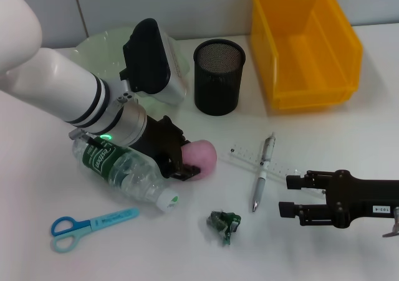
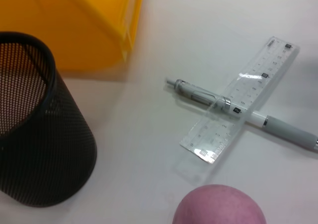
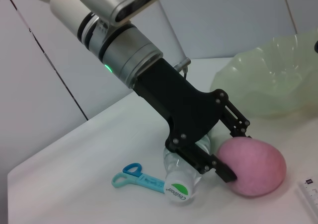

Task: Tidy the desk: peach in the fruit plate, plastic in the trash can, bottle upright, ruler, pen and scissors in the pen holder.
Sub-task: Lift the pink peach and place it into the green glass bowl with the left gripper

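Observation:
The pink peach (image 1: 202, 156) (image 2: 218, 206) (image 3: 256, 167) rests on the white desk (image 1: 349, 131). My left gripper (image 1: 187, 158) (image 3: 234, 152) is open, one finger on each side of the peach's near end. The bottle (image 1: 124, 172) (image 3: 181, 186) lies on its side under that arm. The clear ruler (image 1: 277, 166) (image 2: 263, 70) lies across the pen (image 1: 263, 172) (image 2: 194, 92). Blue scissors (image 1: 93, 223) (image 3: 136, 177) and a crumpled green piece of plastic (image 1: 224, 222) lie near the front. My right gripper (image 1: 287, 195) hangs open just right of the pen.
The black mesh pen holder (image 1: 218, 75) (image 2: 44, 134) stands at the back centre. The yellow trash can (image 1: 305, 44) (image 2: 64, 20) sits to its right. The pale green fruit plate (image 1: 93, 47) (image 3: 268, 80) is at the back left, partly hidden behind my left arm.

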Motion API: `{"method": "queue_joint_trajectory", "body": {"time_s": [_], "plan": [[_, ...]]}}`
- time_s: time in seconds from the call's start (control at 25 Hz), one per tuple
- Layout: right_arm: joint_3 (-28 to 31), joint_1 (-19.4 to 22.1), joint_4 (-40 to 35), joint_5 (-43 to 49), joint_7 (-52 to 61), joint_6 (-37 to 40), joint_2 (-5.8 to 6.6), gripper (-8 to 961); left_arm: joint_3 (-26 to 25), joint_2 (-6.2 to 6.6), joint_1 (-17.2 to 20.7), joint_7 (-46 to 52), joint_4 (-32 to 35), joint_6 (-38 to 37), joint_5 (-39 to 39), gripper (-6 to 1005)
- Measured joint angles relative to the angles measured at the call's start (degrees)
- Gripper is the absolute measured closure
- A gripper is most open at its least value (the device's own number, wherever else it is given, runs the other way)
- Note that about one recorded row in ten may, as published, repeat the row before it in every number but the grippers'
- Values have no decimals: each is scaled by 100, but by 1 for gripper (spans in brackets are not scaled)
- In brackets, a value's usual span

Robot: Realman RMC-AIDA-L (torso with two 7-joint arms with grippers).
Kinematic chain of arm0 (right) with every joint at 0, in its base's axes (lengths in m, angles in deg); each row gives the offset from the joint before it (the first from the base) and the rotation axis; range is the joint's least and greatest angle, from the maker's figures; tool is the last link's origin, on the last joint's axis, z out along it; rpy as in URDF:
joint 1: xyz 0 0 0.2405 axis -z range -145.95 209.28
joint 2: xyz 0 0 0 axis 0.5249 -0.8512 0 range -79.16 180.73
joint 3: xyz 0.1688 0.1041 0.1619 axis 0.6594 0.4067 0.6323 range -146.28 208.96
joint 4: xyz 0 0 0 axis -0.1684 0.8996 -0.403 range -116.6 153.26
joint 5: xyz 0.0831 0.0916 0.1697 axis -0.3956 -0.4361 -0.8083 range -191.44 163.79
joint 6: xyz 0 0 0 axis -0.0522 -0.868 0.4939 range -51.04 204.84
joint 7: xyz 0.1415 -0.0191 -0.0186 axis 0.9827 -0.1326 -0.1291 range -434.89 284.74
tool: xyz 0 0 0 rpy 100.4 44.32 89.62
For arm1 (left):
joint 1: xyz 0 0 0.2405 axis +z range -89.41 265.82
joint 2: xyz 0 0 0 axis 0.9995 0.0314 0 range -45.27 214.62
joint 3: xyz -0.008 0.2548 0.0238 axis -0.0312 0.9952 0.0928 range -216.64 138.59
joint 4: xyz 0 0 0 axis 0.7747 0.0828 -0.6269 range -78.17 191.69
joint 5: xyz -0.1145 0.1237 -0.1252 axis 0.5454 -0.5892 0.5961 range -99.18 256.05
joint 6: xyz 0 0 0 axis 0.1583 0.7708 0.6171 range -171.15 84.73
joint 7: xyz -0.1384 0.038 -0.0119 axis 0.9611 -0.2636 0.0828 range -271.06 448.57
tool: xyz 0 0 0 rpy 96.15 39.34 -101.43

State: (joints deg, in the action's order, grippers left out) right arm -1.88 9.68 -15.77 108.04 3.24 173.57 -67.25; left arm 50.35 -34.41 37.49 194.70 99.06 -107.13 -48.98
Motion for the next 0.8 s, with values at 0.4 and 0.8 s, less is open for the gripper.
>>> {"method": "queue_joint_trajectory", "body": {"time_s": [0.4, 0.8], "plan": [[18, 0, 0, -20, -2, 0, 1, 199, -834, 51, 322, -47, 702, -700, 152, 535], [18, -22, 0, -24, -12, 0, 1, 198, -2650, 70, 640, -193, 1095, -1006, 386, 621]]}}
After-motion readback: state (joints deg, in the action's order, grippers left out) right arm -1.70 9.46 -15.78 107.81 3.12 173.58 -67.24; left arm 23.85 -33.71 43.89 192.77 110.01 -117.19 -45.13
